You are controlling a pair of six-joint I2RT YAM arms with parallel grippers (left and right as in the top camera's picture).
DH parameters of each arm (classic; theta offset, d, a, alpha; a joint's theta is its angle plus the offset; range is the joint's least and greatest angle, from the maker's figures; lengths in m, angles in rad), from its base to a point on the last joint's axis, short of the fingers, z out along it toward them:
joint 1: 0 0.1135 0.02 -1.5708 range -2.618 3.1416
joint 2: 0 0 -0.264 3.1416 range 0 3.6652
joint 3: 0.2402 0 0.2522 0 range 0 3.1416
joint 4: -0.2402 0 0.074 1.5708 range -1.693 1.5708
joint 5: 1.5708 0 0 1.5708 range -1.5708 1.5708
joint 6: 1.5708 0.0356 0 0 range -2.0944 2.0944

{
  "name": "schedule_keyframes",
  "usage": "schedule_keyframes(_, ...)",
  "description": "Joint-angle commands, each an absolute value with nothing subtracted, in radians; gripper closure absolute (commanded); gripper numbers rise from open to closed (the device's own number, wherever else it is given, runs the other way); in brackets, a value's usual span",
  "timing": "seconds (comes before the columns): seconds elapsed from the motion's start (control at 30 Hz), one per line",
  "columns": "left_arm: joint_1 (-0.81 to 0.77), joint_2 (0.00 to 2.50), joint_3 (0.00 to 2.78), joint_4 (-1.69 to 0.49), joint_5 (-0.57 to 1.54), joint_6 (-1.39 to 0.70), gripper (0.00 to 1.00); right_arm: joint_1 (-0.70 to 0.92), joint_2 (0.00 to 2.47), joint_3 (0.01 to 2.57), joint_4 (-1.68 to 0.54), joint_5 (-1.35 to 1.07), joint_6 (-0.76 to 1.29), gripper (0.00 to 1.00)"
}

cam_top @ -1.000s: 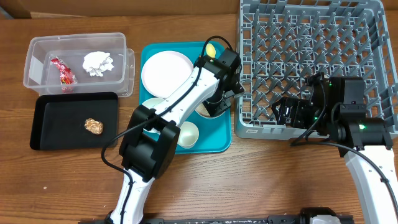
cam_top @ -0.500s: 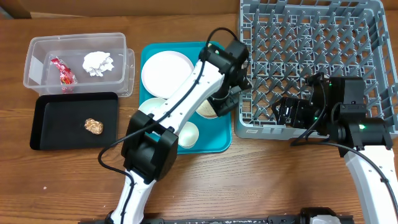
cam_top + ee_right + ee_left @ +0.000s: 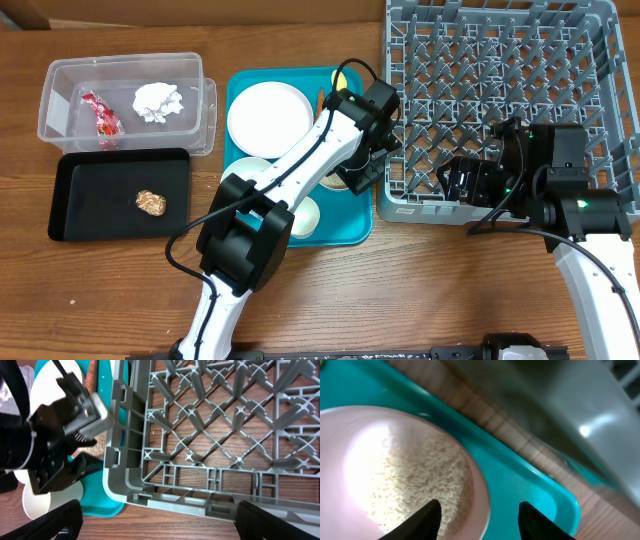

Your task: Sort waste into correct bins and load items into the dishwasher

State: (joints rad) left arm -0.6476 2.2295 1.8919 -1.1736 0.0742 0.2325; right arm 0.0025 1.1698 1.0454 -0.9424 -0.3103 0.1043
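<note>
The rice bowl [image 3: 380,460] is pale pinkish-white with a smooth, rounded rim, and a bed of loose white rice grains [image 3: 427,485] is spread across its bottom. It sits on the teal tray [image 3: 520,485], at the edge nearest the grey dish rack [image 3: 500,90]. Beside it on that tray are the large round plate [image 3: 267,118], a second white bowl [image 3: 305,215] towards the front and the yellow spoon [image 3: 340,77] at the far end. The left tool [image 3: 480,520] hangs right over the rice bowl with its fingers [image 3: 427,520] partly spread. One finger is above the rice and the other is outside over the tray, so the rim stands between them with a gap on each side and nothing is gripped. The right tool [image 3: 157,522] is spread wide and empty, poised above the near left corner of the rack, where the rack meets the tray's edge. To the left on the tabletop [image 3: 400,290], the clear tub [image 3: 60,90] holds the red wrapper [image 3: 102,115] and the crumpled napkin [image 3: 158,100]. Just in front of the tub, the black tray [image 3: 90,215] carries the small brown lump [image 3: 151,202].
</note>
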Motion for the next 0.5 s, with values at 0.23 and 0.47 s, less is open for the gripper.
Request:
schedule_keyframes(0.23, -0.598, 2.231, 1.888, -1.139, 0.003, -0.368, 0.60, 0.005, 1.169, 1.073, -0.940, -0.316, 0.100, 0.00)
schedule_keyframes(0.47, -0.583, 2.231, 1.888, -1.135, 0.027, -0.390, 0.65, 0.005, 1.169, 1.073, -0.933, -0.316, 0.100, 0.00)
